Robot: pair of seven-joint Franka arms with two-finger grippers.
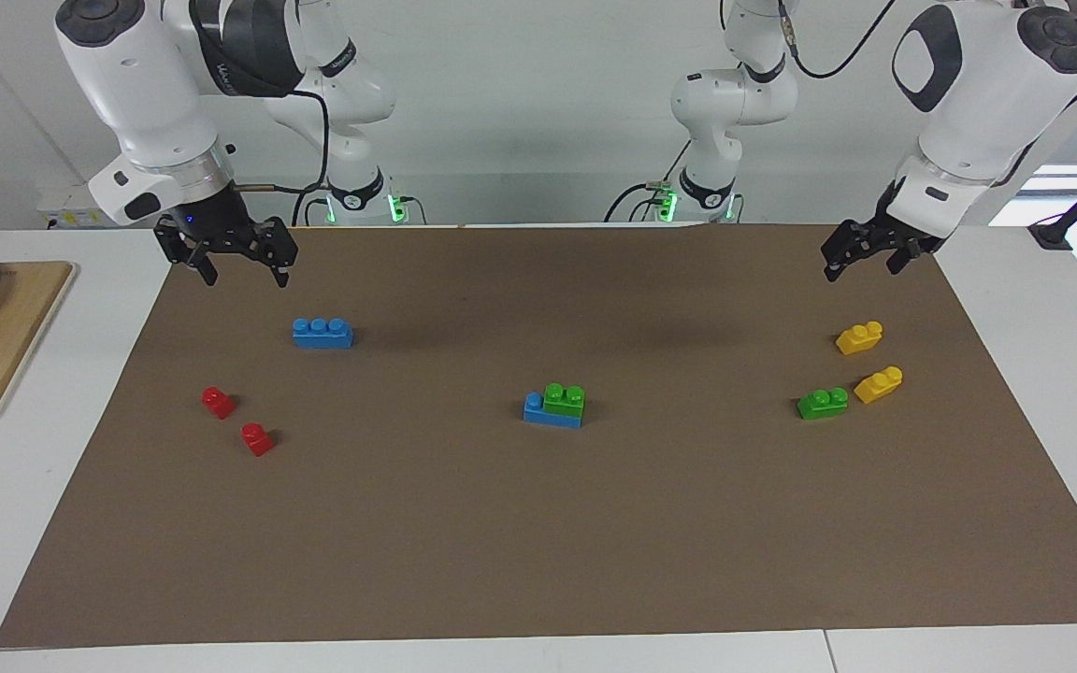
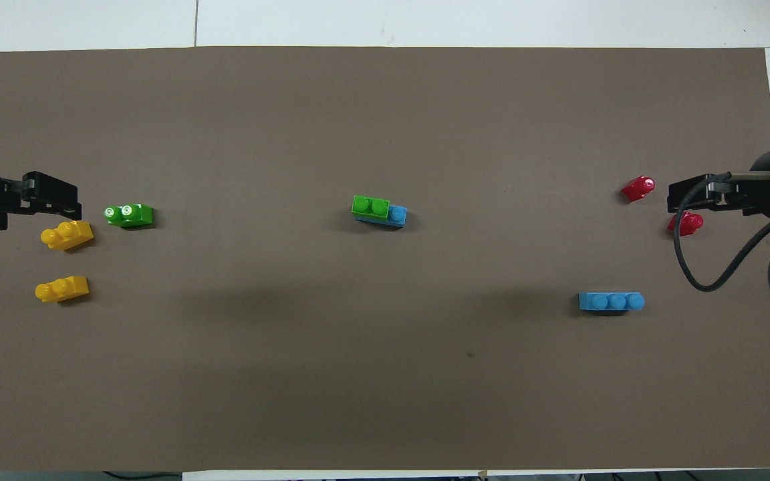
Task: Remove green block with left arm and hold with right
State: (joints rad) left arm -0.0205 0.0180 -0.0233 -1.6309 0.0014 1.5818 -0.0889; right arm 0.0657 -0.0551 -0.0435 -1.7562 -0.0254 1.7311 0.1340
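The green block (image 1: pixel 564 398) sits pressed onto a blue brick (image 1: pixel 548 415) mid-surface. Both the left gripper (image 1: pixel 861 256) and right gripper (image 1: pixel 239 264) hang empty, fingers wide. The right should pin the brick while the left pulls straight up.

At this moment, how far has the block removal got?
Nothing is done yet: the green block sits on the blue brick mid-mat. Nothing is in hand either: the left pincer hangs open over its mat corner and the right pincer open over its own. Left: right arm steadies the brick, left pulls the green block off.
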